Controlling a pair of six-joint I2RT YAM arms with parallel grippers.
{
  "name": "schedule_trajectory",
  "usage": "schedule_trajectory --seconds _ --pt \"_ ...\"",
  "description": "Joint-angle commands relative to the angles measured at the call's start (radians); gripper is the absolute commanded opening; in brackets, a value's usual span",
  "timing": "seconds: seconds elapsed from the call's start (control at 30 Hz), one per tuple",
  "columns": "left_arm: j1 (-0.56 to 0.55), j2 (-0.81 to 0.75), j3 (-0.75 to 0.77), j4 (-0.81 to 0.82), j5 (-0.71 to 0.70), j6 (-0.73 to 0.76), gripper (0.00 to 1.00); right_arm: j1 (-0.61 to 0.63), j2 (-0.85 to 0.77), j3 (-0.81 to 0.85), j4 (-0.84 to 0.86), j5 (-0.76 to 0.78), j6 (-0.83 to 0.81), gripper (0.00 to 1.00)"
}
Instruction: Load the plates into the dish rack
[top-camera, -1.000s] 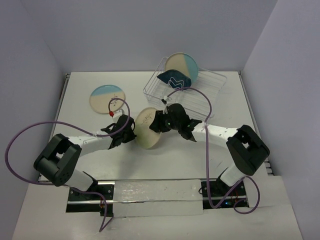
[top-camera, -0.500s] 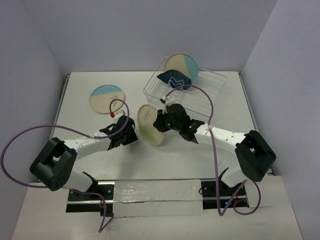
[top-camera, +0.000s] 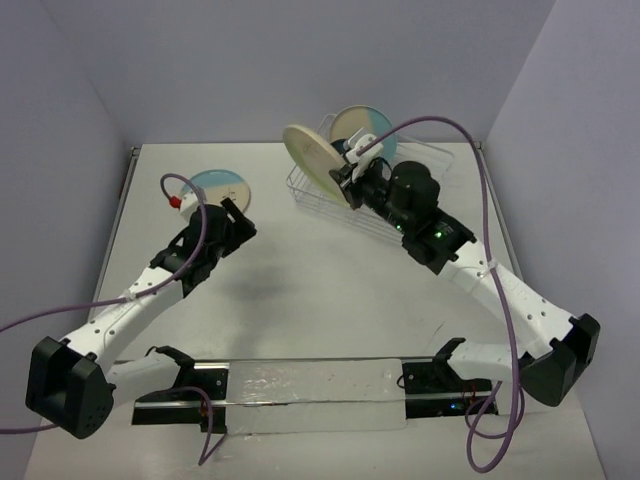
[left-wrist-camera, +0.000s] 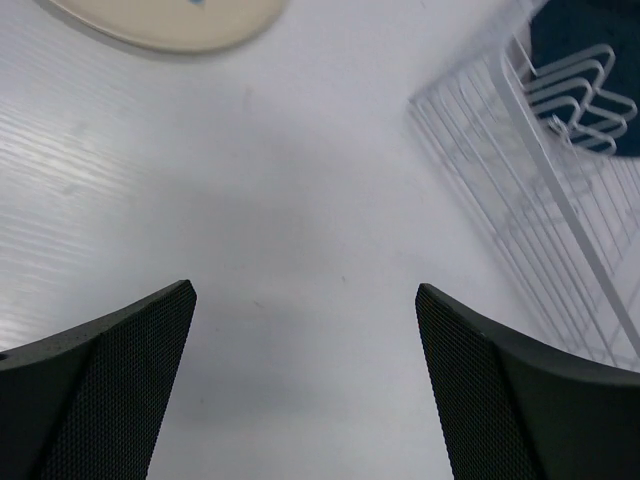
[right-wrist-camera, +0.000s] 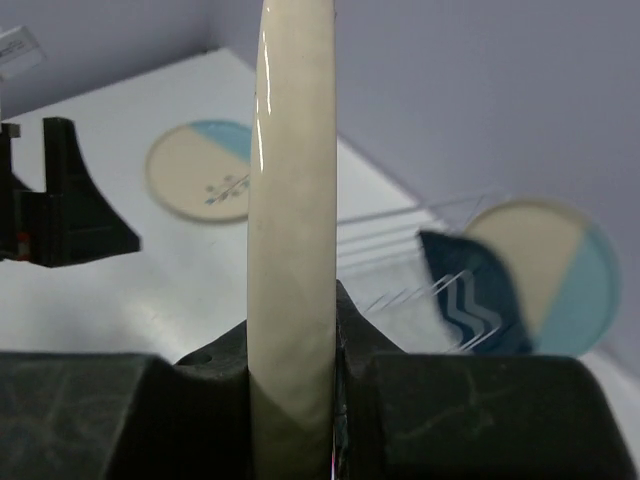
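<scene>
While right jaws clamp the cream and pale green round ceramic plate (top-camera: 310, 150) on edge above the left end of the silvery-white wire dish rack (top-camera: 432, 158), left jaws gape empty over the bench (top-camera: 320, 300). Loading step; next, probably lower it between free prongs.

The top edge crops the flat plate (left-wrist-camera: 170, 25). The cream and pale green plate (right-wrist-camera: 292, 200) also runs off the top.

The white desk (top-camera: 330, 300) carries two things directly: a cream and light blue plate (top-camera: 215, 186) lying flat at the far left, and a wire dish rack (top-camera: 435, 155) at the far right, well apart from it.
</scene>
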Motion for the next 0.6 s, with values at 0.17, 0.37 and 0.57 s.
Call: schedule_trajectory --seconds 0.17,0.37,0.57 --pt "0.125 -0.086 -0.019 -0.003 -0.115 0.057 0.99 -0.182 0.205 0.318 -0.023 -0.126 -0.41 0.0" --pt "0.173 -0.088 -0.005 0.006 -0.15 0.088 0.99 -0.262 0.373 0.475 -0.125 -0.287 -0.581 0.0" --pt "0.21 -0.049 0.004 0.011 -0.131 0.099 0.99 -0.308 0.51 0.581 -0.192 -0.316 -0.647 0.0"
